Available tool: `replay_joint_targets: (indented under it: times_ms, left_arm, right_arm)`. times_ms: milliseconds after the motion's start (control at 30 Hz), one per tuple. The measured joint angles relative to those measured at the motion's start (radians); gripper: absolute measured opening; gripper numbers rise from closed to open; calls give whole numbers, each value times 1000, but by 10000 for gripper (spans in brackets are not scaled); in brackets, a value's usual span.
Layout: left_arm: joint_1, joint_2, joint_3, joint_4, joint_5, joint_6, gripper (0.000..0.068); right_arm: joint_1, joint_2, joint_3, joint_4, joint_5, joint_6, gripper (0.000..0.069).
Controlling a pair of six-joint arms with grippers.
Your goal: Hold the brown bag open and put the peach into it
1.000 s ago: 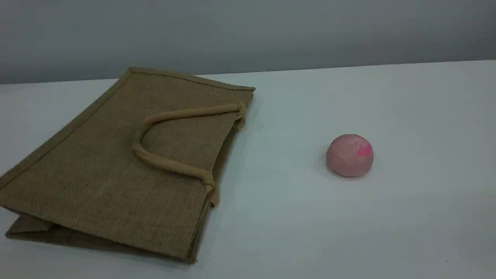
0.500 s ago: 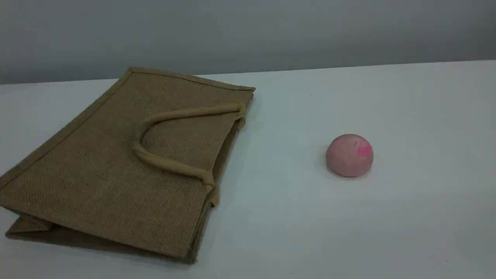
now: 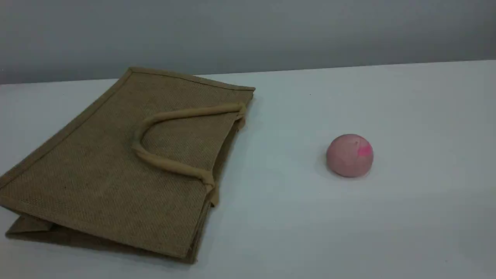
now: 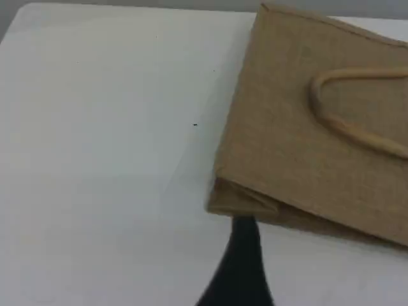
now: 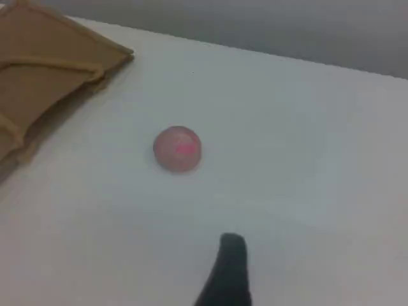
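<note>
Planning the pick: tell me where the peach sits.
In the scene view the peach rests alone on the table's right half, clear of the flat brown bag on the left.

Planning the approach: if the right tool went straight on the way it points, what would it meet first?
Probably the peach, which lies ahead of the right tool and slightly to its left; only bare table shows between, though depth is unclear.

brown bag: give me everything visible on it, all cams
The brown bag is a tan-brown woven tote with bound edges, lying flat and collapsed on the white table, scene-left. Its mouth faces the peach and looks closed. A lighter padded loop handle lies folded back across the upper panel; a folded gusset shows at the near corner. Only the table touches it; the peach sits well apart.
</note>
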Motion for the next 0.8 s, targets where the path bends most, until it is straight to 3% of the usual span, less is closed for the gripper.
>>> replay_joint_targets:
  times_ms: [667, 800]
  left_arm:
    - [-1, 14, -6, 0, -3, 0, 582]
    - [-28, 63, -37, -1, -36, -5, 582]
  right_arm:
    - [0, 0, -1, 0, -9, 53, 584]
    - [1, 15, -29, 17, -45, 73, 584]
